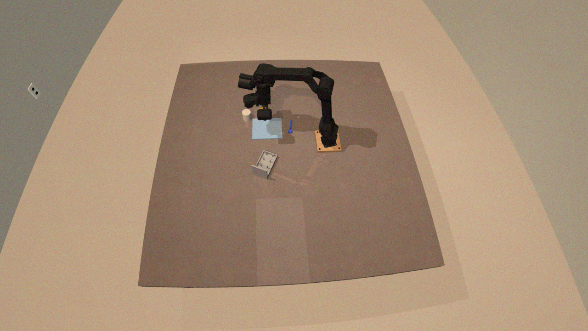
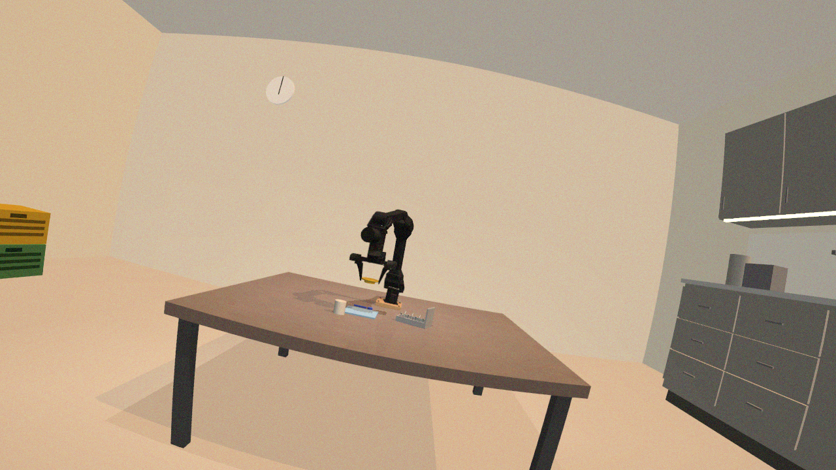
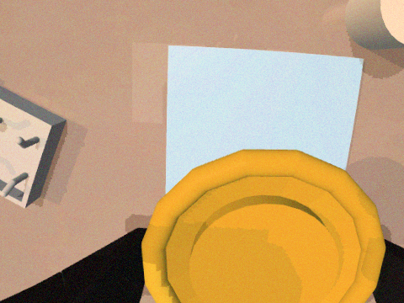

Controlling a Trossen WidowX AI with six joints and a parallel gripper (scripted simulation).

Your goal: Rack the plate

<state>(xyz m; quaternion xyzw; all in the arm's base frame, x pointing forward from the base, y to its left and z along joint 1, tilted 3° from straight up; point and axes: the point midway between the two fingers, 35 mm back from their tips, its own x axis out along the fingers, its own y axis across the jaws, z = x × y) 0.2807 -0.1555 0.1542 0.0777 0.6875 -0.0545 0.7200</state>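
Pincer: closed across the plate's width, fingers wide apart and clamped on its rim at either side; hung well above the desk.
Plate: yellow, held level and face up in the pincer, in the air over the far edge of the blue mat, touching neither mat nor desk.
Rack: grey, on the desk, apart from the mat, on its near side in the top view; off to the left edge in the wrist view.
Rack axis: long side ran near-left to far-right, slightly skewed to the mat's edges; pegs too small to tell slot direction.
Key relation: plate lay flat, so needed tipping on edge and its rim lined with a slot, judged the crux.
Cup: just left of the pincer, away from the path.
Spoon: blue, right of the mat, also off the path.
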